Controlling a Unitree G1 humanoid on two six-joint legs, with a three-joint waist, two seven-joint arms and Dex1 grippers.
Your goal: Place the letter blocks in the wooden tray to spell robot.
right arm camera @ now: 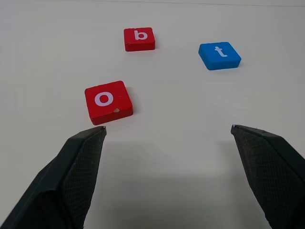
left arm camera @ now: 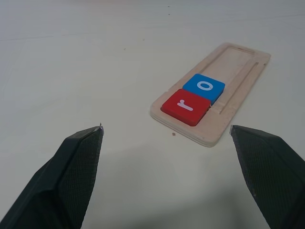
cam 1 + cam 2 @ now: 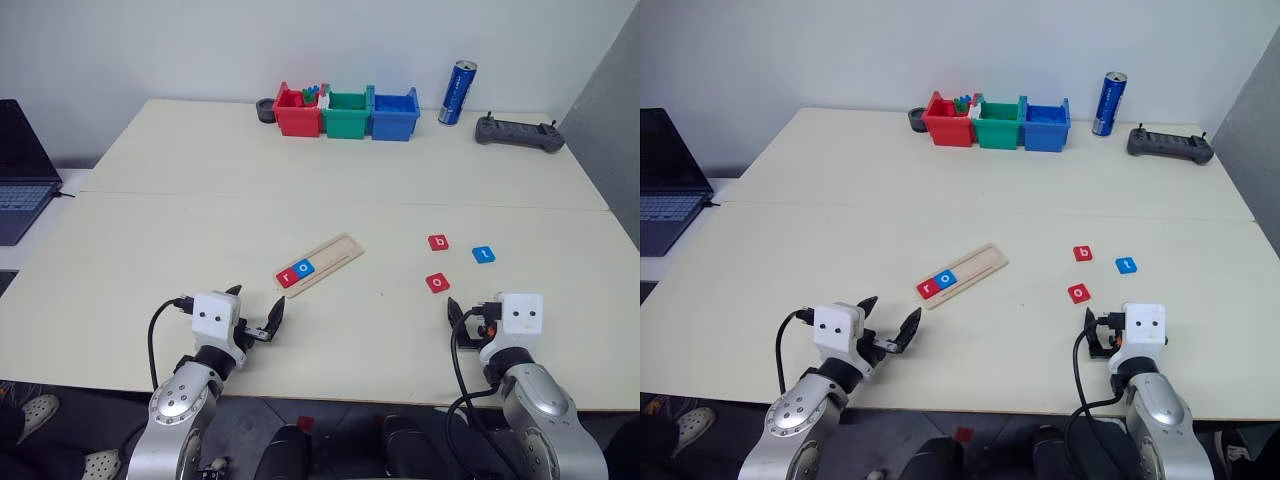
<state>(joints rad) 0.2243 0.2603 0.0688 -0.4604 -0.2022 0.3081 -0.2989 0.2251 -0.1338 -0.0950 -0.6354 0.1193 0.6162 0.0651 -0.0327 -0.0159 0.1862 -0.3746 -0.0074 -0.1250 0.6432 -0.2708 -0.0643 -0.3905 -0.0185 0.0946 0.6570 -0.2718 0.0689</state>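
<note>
The wooden tray (image 3: 338,253) lies slanted mid-table. A red "r" block (image 2: 186,106) and a blue "o" block (image 2: 204,88) sit side by side at its near end. The rest of its groove is bare. My left gripper (image 3: 255,308) hovers open just short of that end, empty. To the right, three loose letter blocks rest on the table: a red "b" (image 1: 139,38), a blue "t" (image 1: 219,55) and a red "o" (image 1: 108,101). My right gripper (image 1: 168,127) is open and empty, just short of the red "o", which lies closest to its left finger.
Red (image 3: 297,115), green (image 3: 347,116) and blue (image 3: 395,114) bins line the far edge, with a blue can (image 3: 457,93) and a dark controller (image 3: 518,132) to their right. A laptop (image 3: 20,170) sits far left. A seam crosses the table.
</note>
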